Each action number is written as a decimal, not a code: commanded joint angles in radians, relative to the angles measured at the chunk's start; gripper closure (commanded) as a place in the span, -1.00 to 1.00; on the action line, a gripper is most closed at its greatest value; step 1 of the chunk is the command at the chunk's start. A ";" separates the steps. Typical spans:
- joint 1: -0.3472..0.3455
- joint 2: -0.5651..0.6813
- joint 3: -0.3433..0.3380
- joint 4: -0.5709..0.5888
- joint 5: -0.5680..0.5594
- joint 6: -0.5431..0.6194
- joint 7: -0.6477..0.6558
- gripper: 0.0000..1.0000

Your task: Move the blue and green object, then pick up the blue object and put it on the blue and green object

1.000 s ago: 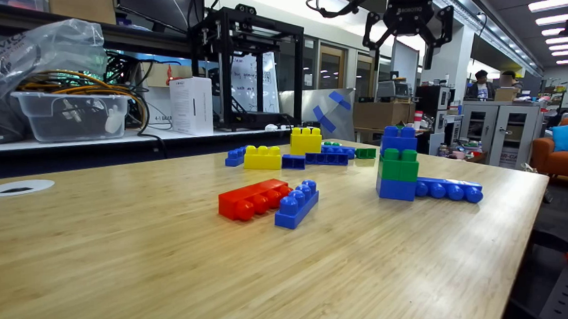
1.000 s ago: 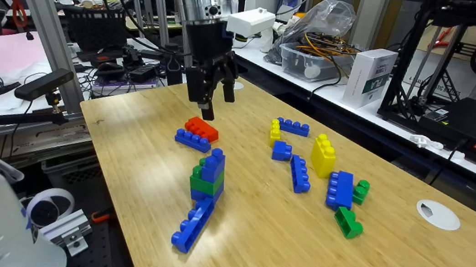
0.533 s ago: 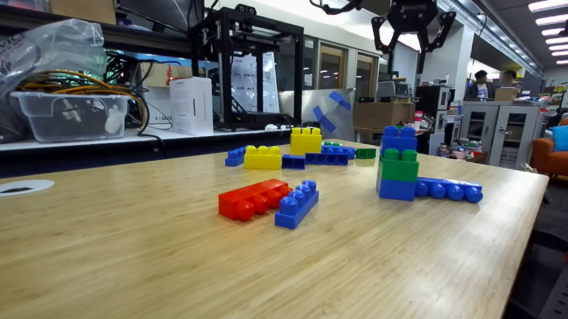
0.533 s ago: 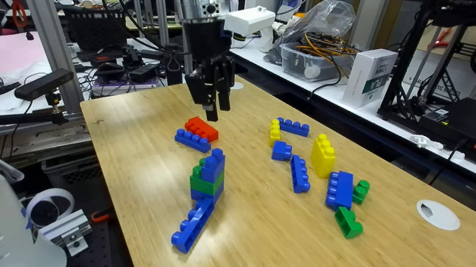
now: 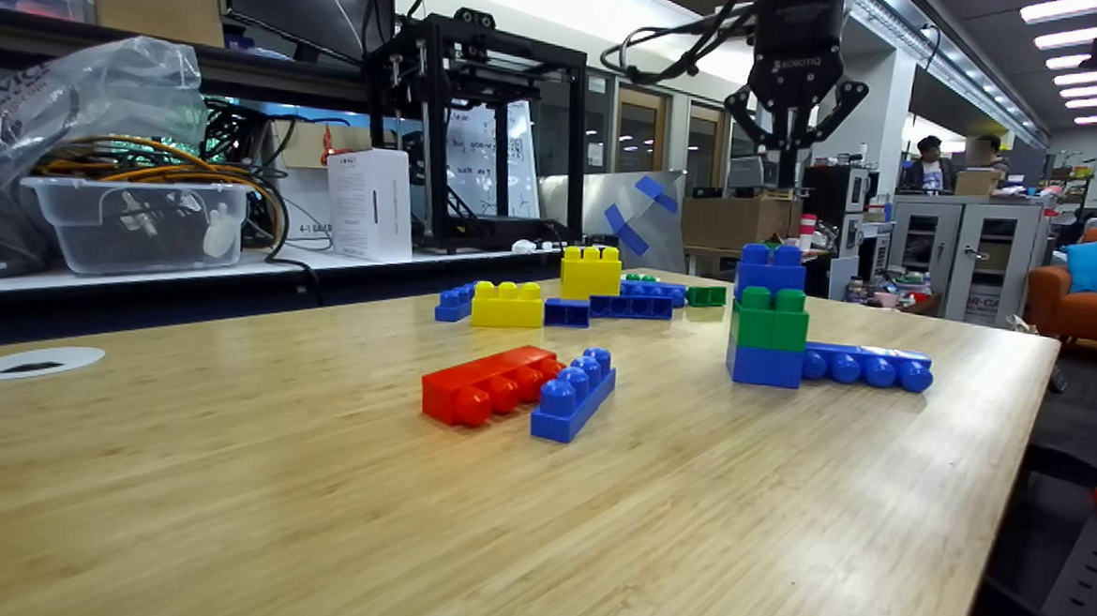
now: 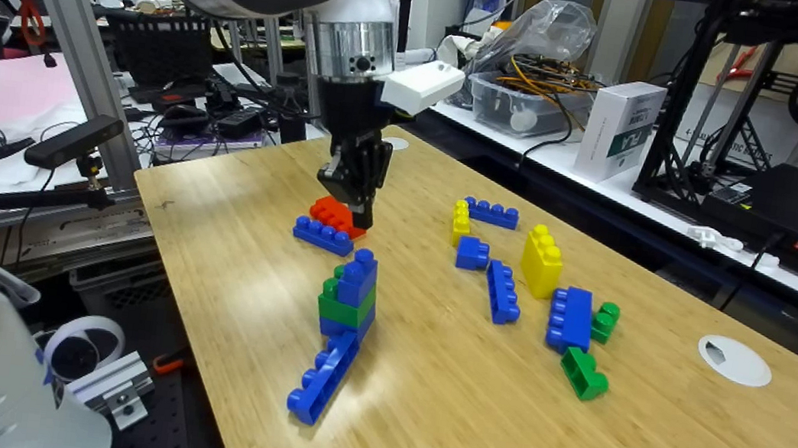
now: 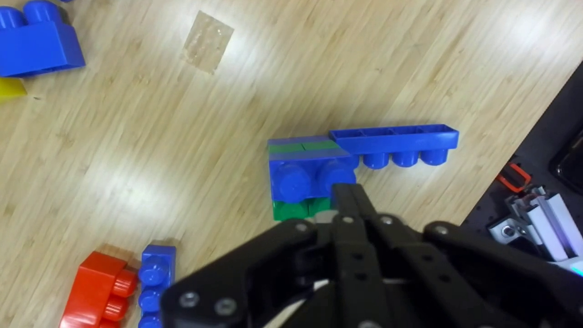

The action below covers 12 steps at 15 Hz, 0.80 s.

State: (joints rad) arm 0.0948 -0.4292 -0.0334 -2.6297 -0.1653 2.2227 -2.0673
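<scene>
Fingers (image 5: 787,170) pressed together, empty, likely because the blue brick (image 5: 770,270) below them already sits on the blue-and-green tower (image 5: 770,328).

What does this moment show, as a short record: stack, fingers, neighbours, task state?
Stack: small blue brick studs-up on the green-and-blue brick tower; some green studs beside it uncovered
Grasp: fingers shut, nothing held, over the stack but apart from it
Beside the tower: long blue brick lying on its side
Other pair: red brick on its side, next to a slim blue brick with studs up
Task state: looks complete, if the brick on top is the blue one meant; another small blue brick lies near the yellow bricks
</scene>
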 commanded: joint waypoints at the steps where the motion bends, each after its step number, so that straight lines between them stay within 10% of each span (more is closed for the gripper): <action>1: 0.019 0.039 -0.024 -0.002 0.038 0.039 -0.023 1.00; 12: 0.019 0.107 -0.022 -0.018 0.096 0.087 -0.053 1.00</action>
State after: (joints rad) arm 0.1017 -0.3340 -0.0387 -2.6346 -0.0909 2.2674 -2.0785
